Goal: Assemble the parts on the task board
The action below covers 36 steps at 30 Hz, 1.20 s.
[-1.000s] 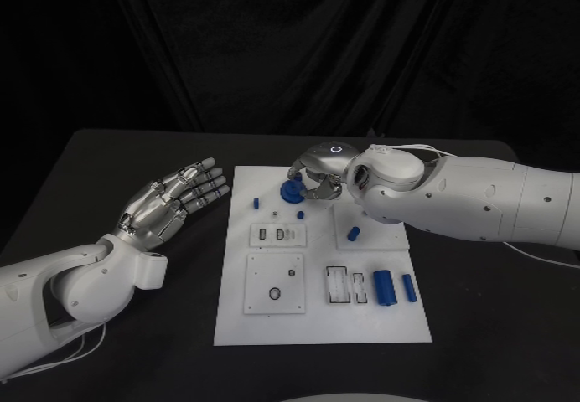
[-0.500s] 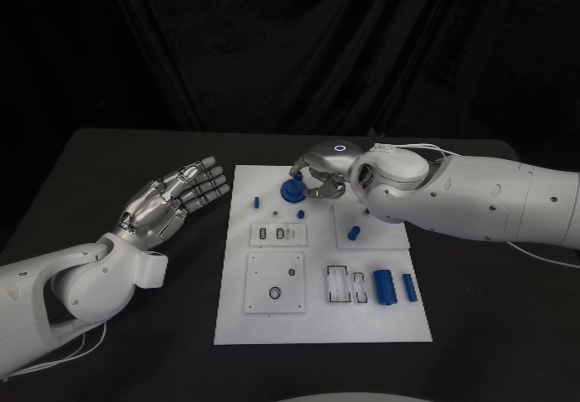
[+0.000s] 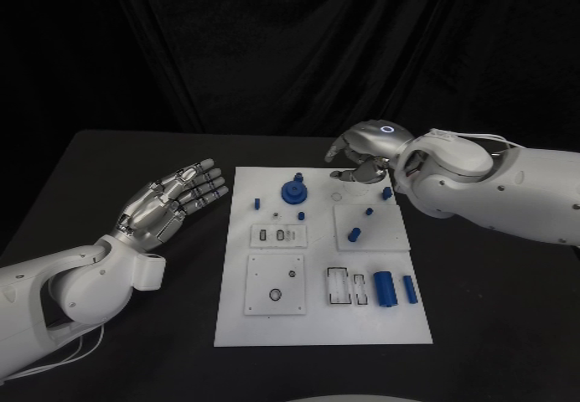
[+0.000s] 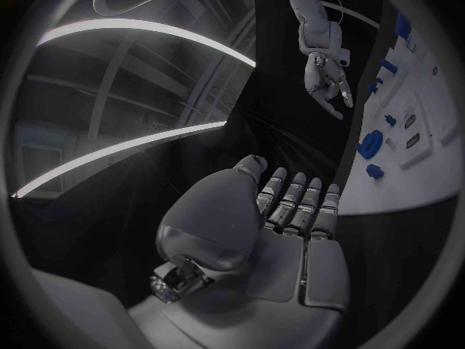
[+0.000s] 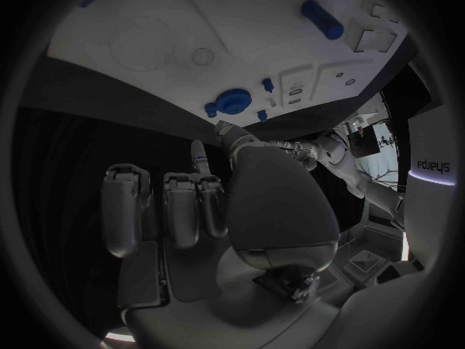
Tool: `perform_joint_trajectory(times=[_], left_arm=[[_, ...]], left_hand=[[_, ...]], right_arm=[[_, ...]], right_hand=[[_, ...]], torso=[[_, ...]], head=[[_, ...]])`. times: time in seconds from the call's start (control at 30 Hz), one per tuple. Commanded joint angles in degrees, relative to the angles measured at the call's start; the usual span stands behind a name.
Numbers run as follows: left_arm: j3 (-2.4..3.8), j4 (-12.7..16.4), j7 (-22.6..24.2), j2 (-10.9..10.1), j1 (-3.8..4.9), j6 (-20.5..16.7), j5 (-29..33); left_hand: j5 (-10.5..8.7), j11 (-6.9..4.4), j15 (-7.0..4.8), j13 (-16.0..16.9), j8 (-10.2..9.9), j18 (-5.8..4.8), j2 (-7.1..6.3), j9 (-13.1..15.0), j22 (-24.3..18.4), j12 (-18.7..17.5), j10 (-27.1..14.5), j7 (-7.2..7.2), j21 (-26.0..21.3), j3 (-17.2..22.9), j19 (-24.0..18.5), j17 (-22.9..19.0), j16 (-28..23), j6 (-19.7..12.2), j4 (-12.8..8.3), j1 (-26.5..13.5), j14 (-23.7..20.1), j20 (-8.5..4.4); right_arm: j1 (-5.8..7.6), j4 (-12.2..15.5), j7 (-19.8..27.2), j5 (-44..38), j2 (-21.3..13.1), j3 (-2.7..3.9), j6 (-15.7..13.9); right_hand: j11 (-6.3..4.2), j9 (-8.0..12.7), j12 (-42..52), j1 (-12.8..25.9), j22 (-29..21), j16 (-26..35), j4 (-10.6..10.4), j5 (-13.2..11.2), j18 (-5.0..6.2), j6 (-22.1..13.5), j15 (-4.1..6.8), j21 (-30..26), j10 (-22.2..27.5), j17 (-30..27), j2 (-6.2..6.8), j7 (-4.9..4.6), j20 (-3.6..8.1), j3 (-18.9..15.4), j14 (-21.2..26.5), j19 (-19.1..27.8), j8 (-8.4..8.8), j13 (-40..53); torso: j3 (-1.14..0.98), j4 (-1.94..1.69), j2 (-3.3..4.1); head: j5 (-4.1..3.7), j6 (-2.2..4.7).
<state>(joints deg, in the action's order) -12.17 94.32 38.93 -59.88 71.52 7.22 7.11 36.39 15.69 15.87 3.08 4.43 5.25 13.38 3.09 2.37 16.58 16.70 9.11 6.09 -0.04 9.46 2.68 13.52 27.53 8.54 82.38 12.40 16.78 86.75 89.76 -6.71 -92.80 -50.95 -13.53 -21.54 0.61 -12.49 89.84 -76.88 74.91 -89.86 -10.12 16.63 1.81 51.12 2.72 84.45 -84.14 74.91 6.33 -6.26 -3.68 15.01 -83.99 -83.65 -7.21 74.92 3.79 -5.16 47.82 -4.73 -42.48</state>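
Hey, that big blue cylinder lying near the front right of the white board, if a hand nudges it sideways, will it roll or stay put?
The blue cylinder lies on its side on the flat task board, so a sideways nudge would probably roll it. It looks rigid, likely plastic and fairly light. Its smooth surface may slip between metal fingers.

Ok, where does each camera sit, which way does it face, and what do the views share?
Head view: on the robot's head, looking down at the task board; both arms come in, left robot hand and right robot hand.
Left wrist view: behind the left robot hand, facing across the table; its palm in the middle.
Right wrist view: behind the right robot hand, facing the board.
All three share the blue round part.
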Motion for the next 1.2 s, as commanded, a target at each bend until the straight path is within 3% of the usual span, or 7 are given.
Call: perform_joint_trajectory(times=[0.03, 0.27, 0.47, 0.57, 0.73, 1.0, 1.2], left_arm=[[0.03, 0.2, 9.2, 0.0, 0.02, 0.7, -0.1], [0.03, 0.2, 9.0, 0.3, 0.02, 0.8, 0.1], [0.03, 0.1, 8.8, 0.6, 0.02, 0.9, 0.2], [0.03, 0.1, 8.8, 0.7, 0.02, 1.0, 0.2], [0.03, 0.0, 8.7, 0.8, 0.02, 1.1, 0.2], [0.03, 0.0, 8.6, 0.8, 0.01, 1.2, 0.2], [0.03, -0.1, 8.6, 0.8, 0.01, 1.3, 0.2]], left_hand=[[-0.38, 0.17, 0.46, 0.0, -0.3, -0.86, -0.19, 0.0, -0.1, 0.4, -0.1, 0.91, -0.2, 0.4, -0.2, 0.1, 0.4, 0.0, -0.1, -0.6, 0.1, 0.01], [-0.38, 0.17, 0.46, 0.0, -0.3, -0.86, -0.19, 0.0, -0.1, 0.4, -0.1, 0.91, -0.2, 0.4, -0.2, 0.1, 0.4, 0.0, -0.1, -0.6, 0.1, 0.01], [-0.38, 0.17, 0.46, 0.0, -0.3, -0.86, -0.19, 0.0, -0.1, 0.4, -0.1, 0.91, -0.2, 0.4, -0.2, 0.1, 0.4, 0.0, -0.1, -0.6, 0.1, 0.01], [-0.38, 0.17, 0.46, 0.0, -0.3, -0.86, -0.19, 0.0, -0.1, 0.4, -0.1, 0.91, -0.2, 0.4, -0.2, 0.1, 0.4, 0.0, -0.1, -0.6, 0.1, 0.01], [-0.38, 0.2, 0.47, 0.1, -0.2, -0.88, -0.23, 0.0, -0.1, 0.5, -0.1, 0.92, -0.2, 0.5, -0.2, 0.1, 0.5, 0.0, -0.1, -0.7, 0.0, 0.01], [-0.38, 0.2, 0.47, 0.1, -0.2, -0.88, -0.23, 0.0, -0.1, 0.5, -0.1, 0.92, -0.2, 0.5, -0.2, 0.1, 0.5, 0.0, -0.1, -0.7, 0.0, 0.01], [-0.38, 0.2, 0.47, 0.1, -0.2, -0.88, -0.23, 0.0, -0.1, 0.5, -0.1, 0.92, -0.2, 0.5, -0.2, 0.1, 0.5, 0.0, -0.1, -0.7, 0.0, 0.01]], right_arm=[[0.32, 2.5, -1.1, -0.4, -2.9, -0.18, -3.6], [-0.32, 5.8, 1.2, 0.6, -10.4, -0.63, -5.8], [-2.05, 5.3, 1.8, 1.0, -13.4, -0.73, -6.2], [-2.81, 4.7, 1.9, 1.1, -14.0, -0.75, -6.3], [-3.93, 3.4, 1.8, 1.1, -14.5, -0.78, -6.4], [-4.86, 1.8, 0.8, 1.2, -14.7, -0.79, -5.2], [-5.57, 1.2, 0.3, 1.2, -14.5, -0.8, -4.1]], right_hand=[[0.39, -0.2, 0.2, 0.7, 11.5, -0.1, -0.7, -1.0, -0.22, 1.3, -0.19, 0.7, -5.9, 15.1, -0.11, 0.07, -0.18, -0.2, -6.0, -2.6, -0.37, 15.1], [0.24, -0.8, 0.2, 0.1, 13.0, -0.1, -1.4, -1.9, -0.86, 4.3, -0.07, 2.7, -5.9, 15.1, -0.16, 0.38, -0.08, -0.8, -6.0, -4.2, -1.14, 15.1], [0.12, -0.8, 0.2, 0.0, 13.0, -0.1, -1.8, -2.6, -0.85, 4.3, 0.03, 2.7, -5.9, 15.1, 0.26, 0.44, -0.01, -1.3, -6.0, -4.2, -0.85, 15.1], [0.08, -0.8, 0.2, -0.1, 13.0, -0.1, -2.0, -2.9, -0.82, 4.1, 0.07, 2.6, -5.9, 15.1, 0.53, 0.48, 0.03, -1.5, -6.0, -4.1, -0.62, 15.1], [0.07, -0.6, 0.2, -0.4, 12.7, -0.1, -2.5, -3.5, -0.68, 3.4, 0.1, 2.1, -5.9, 15.1, 0.86, 0.43, 0.07, -1.9, -6.0, -3.8, 0.04, 15.1], [-0.06, 0.0, 0.2, -1.0, 12.0, -0.1, -4.4, -6.5, -0.35, 1.7, 0.17, 1.0, -5.9, 15.1, 1.49, 0.59, 0.13, -3.2, -6.0, -3.0, 1.69, 15.1], [-0.09, 0.3, 0.2, -1.5, 11.8, -0.1, -5.0, -7.2, -0.22, 0.7, 0.17, 0.6, -5.9, 15.1, 1.61, 0.61, 0.15, -3.7, -6.0, -2.6, 2.47, 15.1]], torso=[[-0.02, 0.07, -0.07], [0.02, -0.03, -0.09], [0.03, 0.01, -0.03], [-0.05, 0.19, -0.05], [-0.02, -0.31, 0.04], [0.01, -0.23, 0.03], [-0.03, -0.19, 0.02]], head=[[0.05, -0.21], [-0.39, -0.6], [-1.0, -0.6], [-0.9, -0.64], [-1.29, -0.53], [-1.42, -0.89], [-1.44, -0.91]])
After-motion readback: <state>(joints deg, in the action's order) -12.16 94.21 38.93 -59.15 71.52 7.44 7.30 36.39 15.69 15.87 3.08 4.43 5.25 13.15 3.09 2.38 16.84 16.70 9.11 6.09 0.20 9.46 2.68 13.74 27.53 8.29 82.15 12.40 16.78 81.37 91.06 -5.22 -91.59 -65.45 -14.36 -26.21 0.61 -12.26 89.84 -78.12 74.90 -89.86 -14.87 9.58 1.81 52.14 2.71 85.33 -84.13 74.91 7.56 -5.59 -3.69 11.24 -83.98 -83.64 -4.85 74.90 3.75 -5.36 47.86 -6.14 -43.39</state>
